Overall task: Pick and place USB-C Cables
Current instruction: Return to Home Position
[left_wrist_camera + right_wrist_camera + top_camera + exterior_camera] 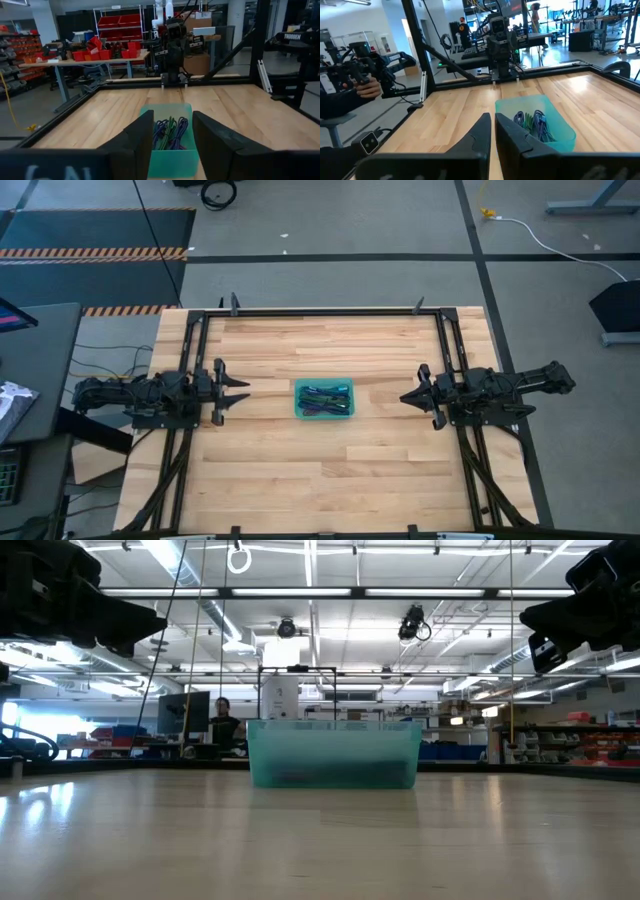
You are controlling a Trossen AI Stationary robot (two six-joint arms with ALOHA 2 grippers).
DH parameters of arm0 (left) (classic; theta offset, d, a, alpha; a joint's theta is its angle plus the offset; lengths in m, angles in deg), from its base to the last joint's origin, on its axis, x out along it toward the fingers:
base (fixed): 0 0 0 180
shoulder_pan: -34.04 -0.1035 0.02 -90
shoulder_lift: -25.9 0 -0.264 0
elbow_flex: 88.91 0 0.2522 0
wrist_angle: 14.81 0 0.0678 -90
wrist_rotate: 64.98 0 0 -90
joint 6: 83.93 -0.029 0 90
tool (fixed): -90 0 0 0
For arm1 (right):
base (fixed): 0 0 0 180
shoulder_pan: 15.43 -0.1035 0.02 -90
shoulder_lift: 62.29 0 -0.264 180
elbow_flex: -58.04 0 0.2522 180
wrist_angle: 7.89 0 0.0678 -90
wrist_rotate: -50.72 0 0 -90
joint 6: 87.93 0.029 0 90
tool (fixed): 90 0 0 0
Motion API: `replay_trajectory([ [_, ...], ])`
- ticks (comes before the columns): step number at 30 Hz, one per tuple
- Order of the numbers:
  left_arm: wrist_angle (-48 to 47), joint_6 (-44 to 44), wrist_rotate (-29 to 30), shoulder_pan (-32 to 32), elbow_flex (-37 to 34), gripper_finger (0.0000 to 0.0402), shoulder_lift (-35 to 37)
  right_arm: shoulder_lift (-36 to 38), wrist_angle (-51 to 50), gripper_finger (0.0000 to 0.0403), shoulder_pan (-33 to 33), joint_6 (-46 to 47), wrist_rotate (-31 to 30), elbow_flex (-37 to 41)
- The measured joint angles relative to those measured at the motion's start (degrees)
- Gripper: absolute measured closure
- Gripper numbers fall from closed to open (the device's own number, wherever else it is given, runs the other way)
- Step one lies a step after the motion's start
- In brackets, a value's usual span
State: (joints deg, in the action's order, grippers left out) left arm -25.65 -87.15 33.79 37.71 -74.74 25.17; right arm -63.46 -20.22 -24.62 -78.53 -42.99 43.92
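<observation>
While each arm lies folded low along its own side edge of the bench (330, 480), both point inward at the centre. The left gripper (244, 391) sits just inside the left edge with its fingers (137, 142) partly open. The right gripper (403, 397) sits just inside the right edge with its fingers (477, 135) drawn nearly together, only a thin slit between them. Neither holds anything.

A black frame (330, 310) runs around the bench's far and side edges. In the room beyond, a person (222, 720) stands behind the far edge in the low view, and a person's hand (370, 87) grips dark gear off to one side in the right wrist view. Nothing lies on the boards between either gripper and the centre.

A teal bin (296, 400) stands at the middle of the bench, and the cables (323, 399) lie bundled together inside it as purple, green and blue strands. They are well apart from both sets of fingers, about midway between the two grippers. The left wrist view sees the cables through the gap between its fingers.
</observation>
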Motion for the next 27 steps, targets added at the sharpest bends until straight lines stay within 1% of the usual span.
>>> replay_trajectory([
  [4,0.0,-0.9,0.0,0.4,0.0,0.0304,0.0,0.0,0.0,0.0395,0.0,0.1,0.0,0.0],
  [8,0.0,-1.1,-0.1,0.5,0.0,0.0375,0.0,0.0,0.0,0.0396,0.0,0.0,0.0,0.0],
  [9,0.0,-1.4,-0.1,0.5,0.0,0.0388,0.0,0.0,0.0,0.0396,0.0,0.0,0.0,0.0],
  [10,0.0,-1.8,-0.1,0.5,0.0,0.0393,0.0,0.0,0.0,0.0398,0.0,0.0,0.0,0.0],
  [19,0.0,-2.0,-0.1,0.5,0.0,0.0391,0.0,0.0,0.0,0.0399,0.0,0.4,0.5,0.0],
  [27,-0.1,-1.9,-0.1,0.5,0.0,0.0382,0.0,0.0,0.2,0.0381,0.0,1.1,0.9,0.0],
])
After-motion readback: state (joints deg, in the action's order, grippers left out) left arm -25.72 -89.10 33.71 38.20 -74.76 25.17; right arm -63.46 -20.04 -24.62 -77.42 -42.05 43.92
